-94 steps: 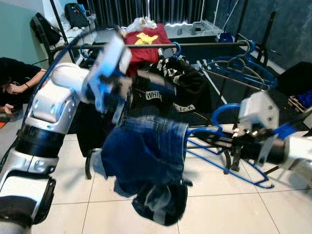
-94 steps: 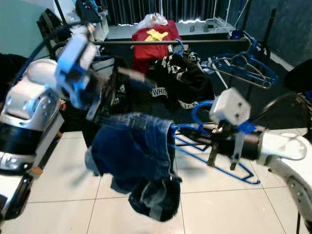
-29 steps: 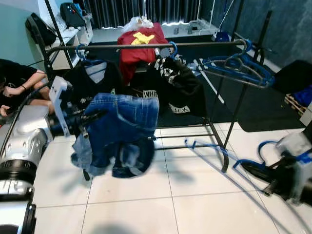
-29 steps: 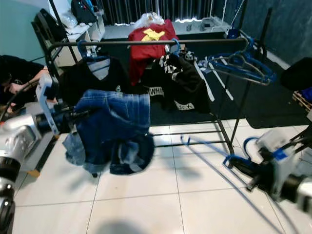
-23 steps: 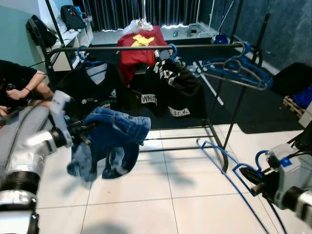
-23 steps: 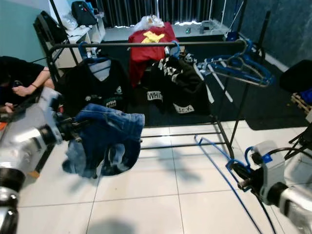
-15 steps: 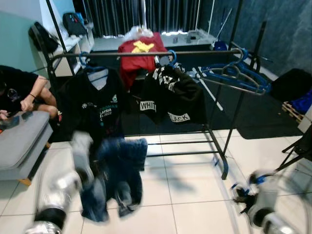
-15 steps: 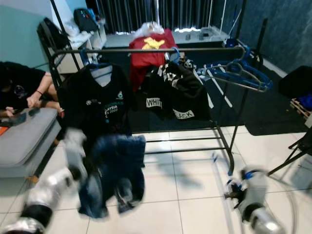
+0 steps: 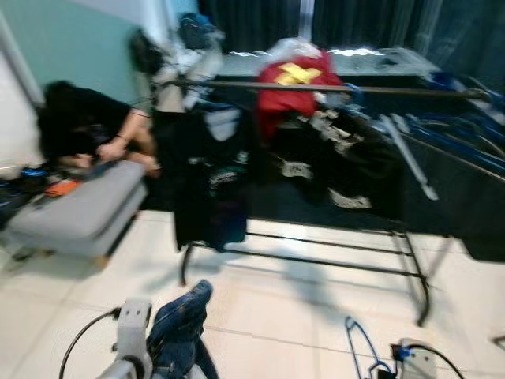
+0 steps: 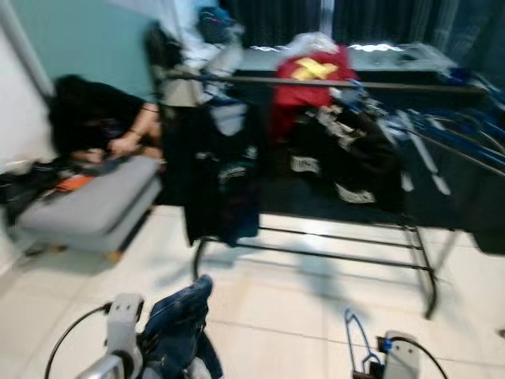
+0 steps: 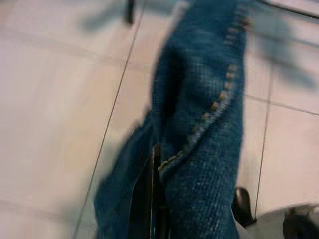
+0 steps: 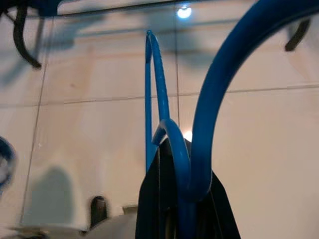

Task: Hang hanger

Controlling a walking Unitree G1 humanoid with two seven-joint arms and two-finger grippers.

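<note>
The blue plastic hanger (image 12: 185, 149) sits low at my right side, just above the white tiled floor (image 9: 300, 304), and my right hand (image 12: 177, 199) is clamped on it: in the right wrist view my black fingers (image 12: 154, 199) are pressed together around the blue wire where its hook curves over them, with the hanger's long frame reaching away over the tiles. In the head views a blue loop of it (image 9: 357, 339) rises beside my right wrist.

My left hand (image 11: 152, 199) is closed on a pair of dark blue denim jeans (image 11: 204, 124); the fabric with its tan stitching drapes over the fingers and hides most of them. In the head view the jeans (image 9: 183, 328) bunch up beside my left wrist, low over the floor.

Ahead of me, well apart from both hands, stands a black metal clothes rack (image 9: 331, 88) with its rail across the upper part of the scene. On it hang a black T-shirt (image 9: 211, 181), a red garment with a yellow mark (image 9: 293, 83), another black garment with white lettering (image 9: 347, 166), and several blue hangers (image 9: 465, 134) at the right end. To the left of the rack a person in black (image 9: 83, 126) leans over a grey cushioned bench (image 9: 83, 209). The head views are blurred.
</note>
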